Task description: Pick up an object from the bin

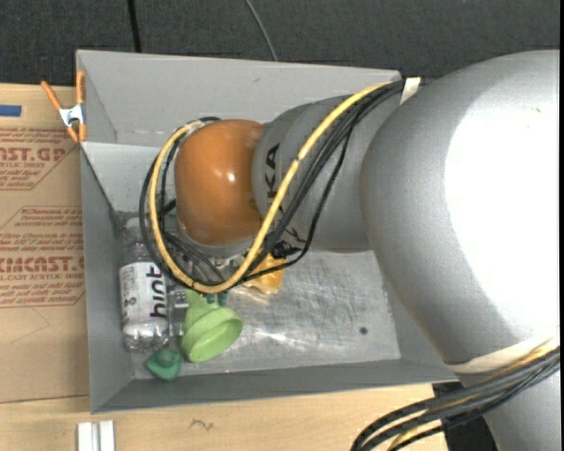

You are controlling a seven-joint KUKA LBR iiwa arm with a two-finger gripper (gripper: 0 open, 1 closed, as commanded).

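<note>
Grey metal bin [263, 383]; hand [194, 272] above green cap [210, 333], left corner; grip unreadable.

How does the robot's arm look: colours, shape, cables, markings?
The arm is thick, rounded and silver-grey. A glossy orange dome-shaped cover sits at its wrist. A yellow cable and black cables run along it and loop round the cover. Black letters are printed beside the cover.

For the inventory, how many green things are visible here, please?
2: a light green round piece by the lower wall, a darker green lump left of it. The arm may hide more.
</note>
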